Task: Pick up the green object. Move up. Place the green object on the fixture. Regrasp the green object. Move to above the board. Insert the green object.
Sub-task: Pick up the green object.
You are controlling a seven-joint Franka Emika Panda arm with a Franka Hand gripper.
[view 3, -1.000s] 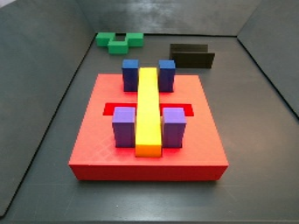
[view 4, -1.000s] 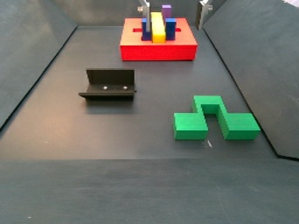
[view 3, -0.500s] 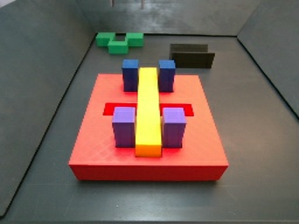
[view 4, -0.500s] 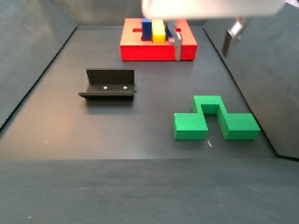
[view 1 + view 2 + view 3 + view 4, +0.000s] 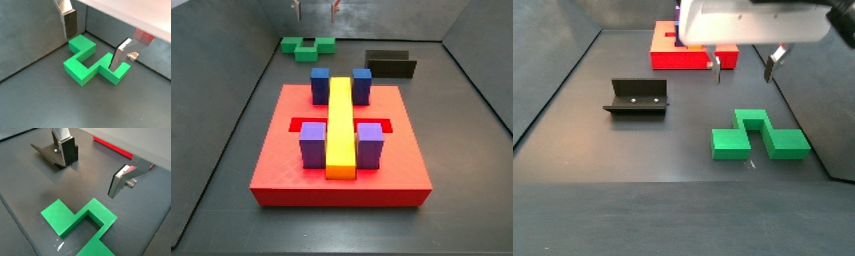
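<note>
The green object [image 5: 759, 138] lies flat on the dark floor, a stepped bright green block, also seen at the far end in a side view [image 5: 306, 46]. My gripper [image 5: 743, 68] hangs open above it, apart from it. In both wrist views the green object [image 5: 93, 62] [image 5: 80, 220] lies beneath the gripper [image 5: 94, 51] [image 5: 91, 178], whose silver fingers [image 5: 70, 22] hold nothing. The fixture [image 5: 637, 98] [image 5: 390, 64] stands to one side, partly behind a finger in a wrist view [image 5: 45, 153]. The red board [image 5: 291, 165] [image 5: 680, 59] lies farther off.
On the board stand a long yellow bar [image 5: 341, 125], two blue blocks [image 5: 321, 85] and two purple blocks [image 5: 314, 142]. Dark walls [image 5: 245, 90] enclose the floor on each side, and the green object lies close to one wall [image 5: 27, 35].
The gripper has come into the side view from near the board and travelled toward the green object, now hanging over it. The green object, fixture and board have not moved.
</note>
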